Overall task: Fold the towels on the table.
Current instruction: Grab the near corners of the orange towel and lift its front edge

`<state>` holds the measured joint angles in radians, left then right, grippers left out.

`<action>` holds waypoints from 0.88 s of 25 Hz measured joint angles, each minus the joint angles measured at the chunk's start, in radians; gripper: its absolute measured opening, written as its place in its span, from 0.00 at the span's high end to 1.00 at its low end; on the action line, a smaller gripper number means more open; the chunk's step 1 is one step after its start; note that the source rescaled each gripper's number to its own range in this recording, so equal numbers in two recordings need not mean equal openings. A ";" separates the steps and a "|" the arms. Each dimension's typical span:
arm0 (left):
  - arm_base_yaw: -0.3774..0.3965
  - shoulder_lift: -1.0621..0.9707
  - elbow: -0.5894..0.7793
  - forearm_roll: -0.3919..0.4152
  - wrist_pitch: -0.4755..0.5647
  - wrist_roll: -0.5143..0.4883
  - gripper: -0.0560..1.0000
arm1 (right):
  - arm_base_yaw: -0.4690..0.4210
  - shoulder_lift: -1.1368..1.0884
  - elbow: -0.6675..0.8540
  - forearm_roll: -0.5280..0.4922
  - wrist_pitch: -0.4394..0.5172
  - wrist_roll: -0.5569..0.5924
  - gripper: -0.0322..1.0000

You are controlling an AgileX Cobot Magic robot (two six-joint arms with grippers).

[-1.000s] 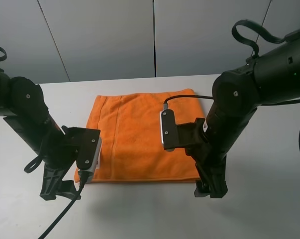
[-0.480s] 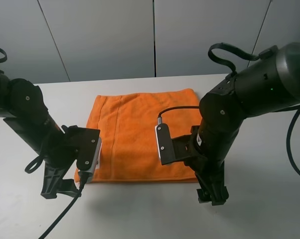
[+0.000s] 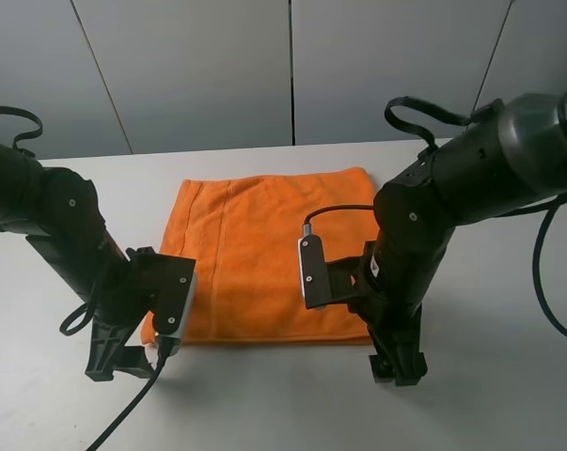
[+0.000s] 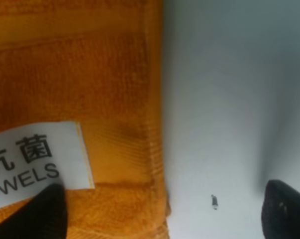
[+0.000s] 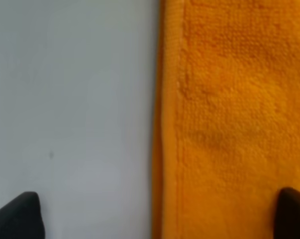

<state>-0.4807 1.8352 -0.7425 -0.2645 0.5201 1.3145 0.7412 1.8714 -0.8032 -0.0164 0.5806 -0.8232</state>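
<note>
Progress: early, I judge; towel lies already doubled, table beneath it | my left gripper gapes empty astride towel's label corner | my right gripper gapes empty astride towel's opposite edge | grasping, folding all remain.

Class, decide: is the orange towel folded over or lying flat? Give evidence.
Folded over: the towel forms one smooth rectangle on the table, with a second layer showing under its edge.
</note>
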 joint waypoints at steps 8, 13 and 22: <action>-0.002 0.020 -0.002 0.002 -0.008 -0.002 0.00 | 0.000 0.034 -0.003 0.004 -0.022 0.004 0.00; -0.002 0.026 -0.004 0.001 -0.017 -0.002 0.01 | -0.002 0.044 -0.009 0.006 -0.025 0.004 0.00; -0.003 0.028 -0.004 0.001 -0.017 -0.013 0.01 | -0.002 0.055 -0.009 0.010 -0.033 0.015 0.03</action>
<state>-0.4839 1.8636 -0.7461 -0.2639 0.5033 1.3015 0.7388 1.9259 -0.8126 -0.0063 0.5477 -0.8083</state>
